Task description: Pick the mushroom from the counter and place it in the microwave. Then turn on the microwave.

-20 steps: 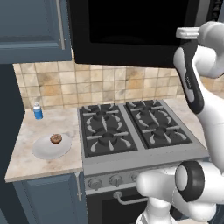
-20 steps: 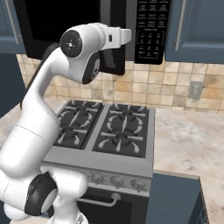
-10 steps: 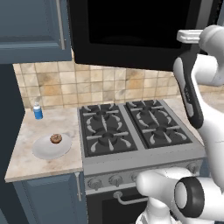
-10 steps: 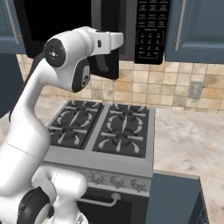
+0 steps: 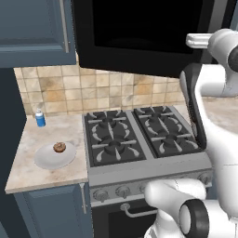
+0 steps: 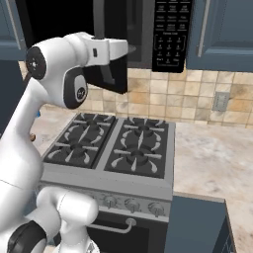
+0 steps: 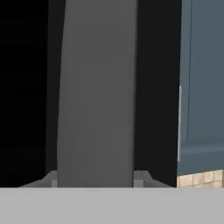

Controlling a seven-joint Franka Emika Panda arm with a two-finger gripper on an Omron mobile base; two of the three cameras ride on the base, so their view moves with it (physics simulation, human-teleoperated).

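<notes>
Microwave (image 5: 139, 32): wide black box mounted above the stove — its door (image 6: 106, 71) stands swung outward, partly open, its front face showing in the right base view; keypad (image 6: 170, 34) at its right end.
Stove (image 5: 139, 135): black four-burner gas top between two stretches of desk, knobs along its front.
Desk (image 5: 28, 162): beige marbled slab left of the stove, over dark blue cabinets; a second stretch runs right of the stove (image 6: 217, 158).
Arm: white, raised high, its hand up at the microwave door.
Handle (image 7: 96, 92): a tall grey bar running up the middle of the hand view, close to the camera.
Fingers (image 7: 94, 181): two pale tips show at either side of the handle's base, straddling it — whether they press on it I cannot tell.
Plate (image 5: 46, 158): white, on the left desk near the stove edge.
Bottle (image 5: 40, 118): small, blue, white cap, upright at the back of the left desk.
Mushroom (image 5: 59, 147): small brown lump lying on the plate, well apart from the hand.
</notes>
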